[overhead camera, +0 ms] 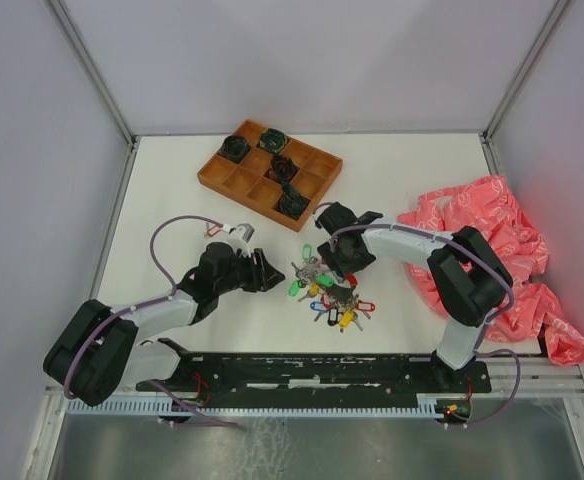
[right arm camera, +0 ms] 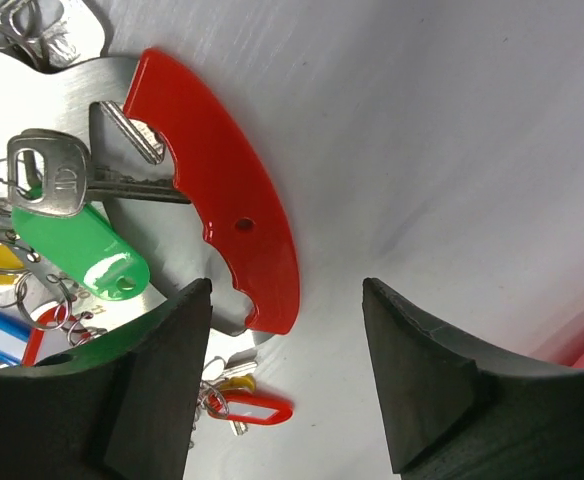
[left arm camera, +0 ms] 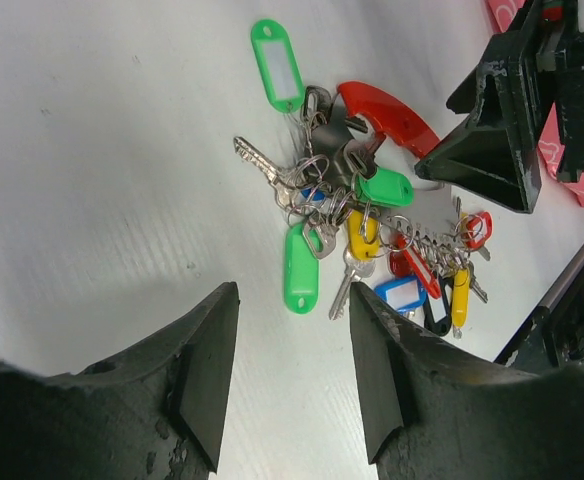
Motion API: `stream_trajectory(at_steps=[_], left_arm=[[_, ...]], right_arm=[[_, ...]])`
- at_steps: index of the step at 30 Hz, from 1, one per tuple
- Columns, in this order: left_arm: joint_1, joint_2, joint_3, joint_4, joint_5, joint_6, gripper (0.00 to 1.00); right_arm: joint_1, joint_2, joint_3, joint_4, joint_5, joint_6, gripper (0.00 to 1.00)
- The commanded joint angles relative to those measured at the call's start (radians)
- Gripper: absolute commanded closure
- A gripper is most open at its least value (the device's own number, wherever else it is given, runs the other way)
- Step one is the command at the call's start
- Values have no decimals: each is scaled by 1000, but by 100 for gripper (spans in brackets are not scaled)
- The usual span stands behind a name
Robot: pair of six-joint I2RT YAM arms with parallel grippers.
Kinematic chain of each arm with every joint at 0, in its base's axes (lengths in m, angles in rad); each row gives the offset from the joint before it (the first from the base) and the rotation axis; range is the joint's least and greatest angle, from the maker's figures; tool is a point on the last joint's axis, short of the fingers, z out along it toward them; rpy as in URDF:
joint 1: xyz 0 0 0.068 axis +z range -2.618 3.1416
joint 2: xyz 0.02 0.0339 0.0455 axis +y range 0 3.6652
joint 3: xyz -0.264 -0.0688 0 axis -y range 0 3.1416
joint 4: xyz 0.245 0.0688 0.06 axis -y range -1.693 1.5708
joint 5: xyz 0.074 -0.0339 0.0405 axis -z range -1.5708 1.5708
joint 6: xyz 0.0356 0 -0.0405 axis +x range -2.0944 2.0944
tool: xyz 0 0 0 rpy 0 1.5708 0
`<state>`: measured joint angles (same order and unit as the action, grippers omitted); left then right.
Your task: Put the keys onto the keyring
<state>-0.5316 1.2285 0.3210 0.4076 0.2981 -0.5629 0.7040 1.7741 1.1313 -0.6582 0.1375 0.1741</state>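
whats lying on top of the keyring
A silver key and a green tag lie across the grey plate of the keyring. The key's tip is hidden at the red edge.

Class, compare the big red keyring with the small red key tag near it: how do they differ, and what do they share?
Size: the keyring is far larger than the key tag. Shape: the keyring is a curved crescent; the tag is a small oblong. Face: the keyring is solid red on grey metal; the tag frames a white label. Both are red and lie on the white table.
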Motion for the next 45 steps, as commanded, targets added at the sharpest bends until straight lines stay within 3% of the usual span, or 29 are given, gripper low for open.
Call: stream_trajectory(at_steps=[1,4,11,14,24,30,37,45], left_arm=[[6,-8,32,11,16,46,44],[8,-8,32,14,18,45,44],[45,30,24,105,106,-6,43],[60,61,27,147,149,-31,43],[117,191,84,207,266,-57,42],[141,240,138,198,330,-16,41],[152,235,206,164,386,95,40],[195,152,199,154,380,192,39]], right_arm=[[-9,26,20,25,-34,-1,31],[-21,62,17,7,-67,6,37],[-32,70,34,-27,-88,7,71],[-9,26,54,-30,-64,-23,82],[115,-96,75,34,195,-136,92],[160,-185,32,135,228,-228,93],[215,-255,-11,228,243,-332,93],[309,-247,-14,276,459,-449,96]])
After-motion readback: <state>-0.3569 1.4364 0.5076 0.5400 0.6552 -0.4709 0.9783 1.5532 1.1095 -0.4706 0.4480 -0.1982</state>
